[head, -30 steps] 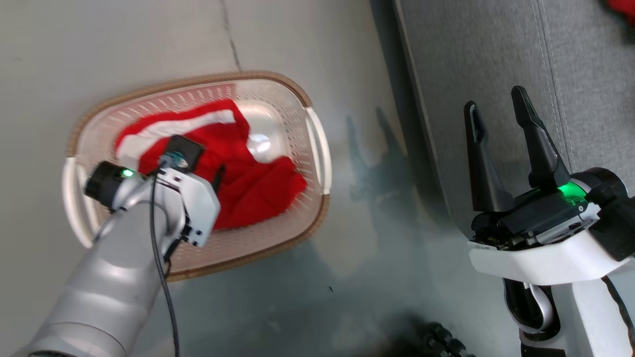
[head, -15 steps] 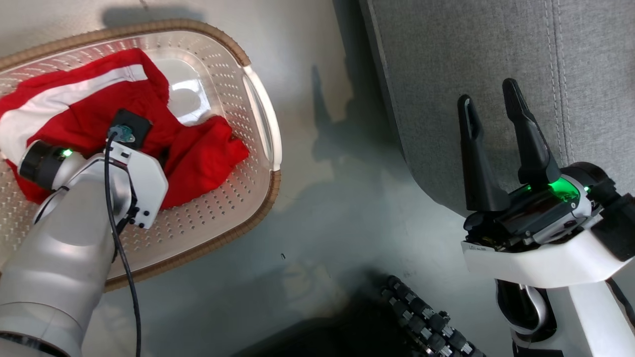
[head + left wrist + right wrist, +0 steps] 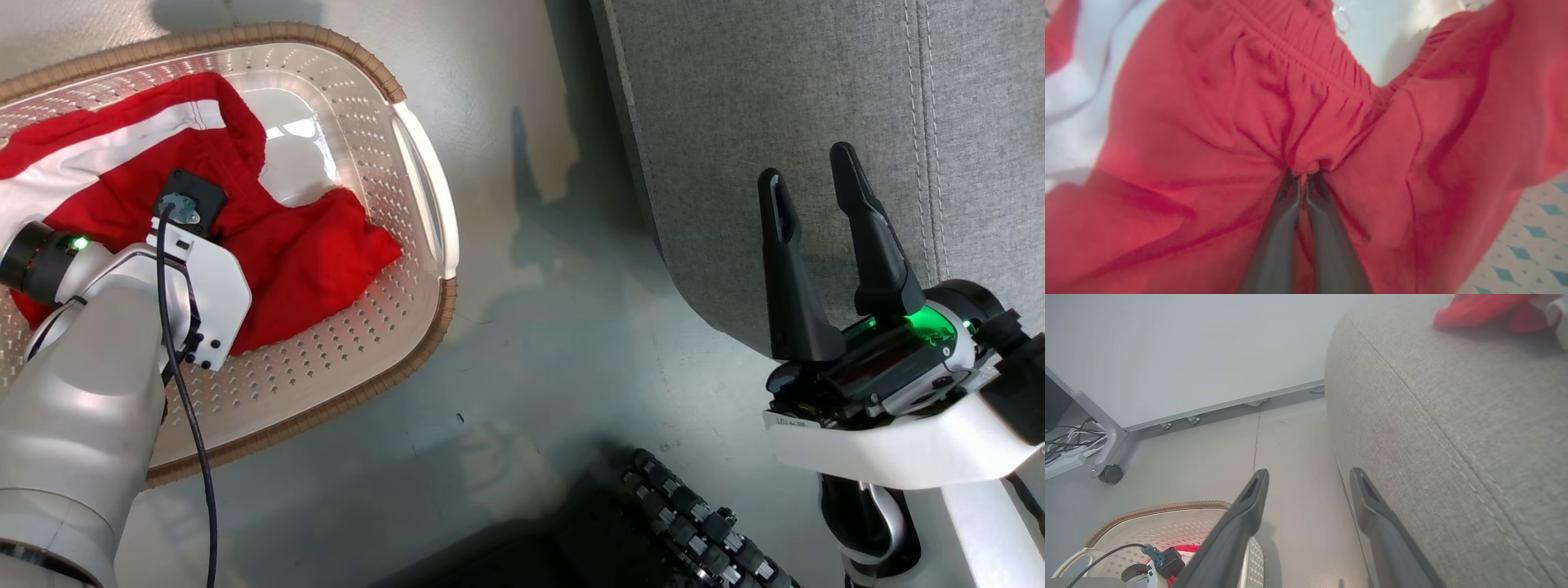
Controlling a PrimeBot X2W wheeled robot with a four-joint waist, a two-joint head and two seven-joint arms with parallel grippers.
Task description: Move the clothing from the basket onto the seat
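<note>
The red clothing [image 3: 310, 253] with a white stripe lies crumpled in the cream perforated basket [image 3: 424, 212] on the floor. My left arm reaches down into the basket, and its wrist [image 3: 196, 278] covers the fingers in the head view. In the left wrist view my left gripper [image 3: 1302, 175] is shut, pinching a fold of the red clothing [image 3: 1331, 102] below its gathered waistband. My right gripper [image 3: 807, 163] stands open and empty beside the rounded corner of the grey seat [image 3: 775, 82]. Another red garment [image 3: 1474, 308] lies on the seat [image 3: 1453, 416].
The basket [image 3: 1159, 510] sits on grey floor left of the seat, with a strip of floor between them. A pale wall panel on feet and a wheeled stand [image 3: 1106, 473] with cables stand behind. My dark ribbed base [image 3: 694, 523] shows at the bottom.
My left gripper has shut on a fold of the red clothing in the basket. The head camera shifted early on, so the basket sits further left in view. My right gripper stays open.
</note>
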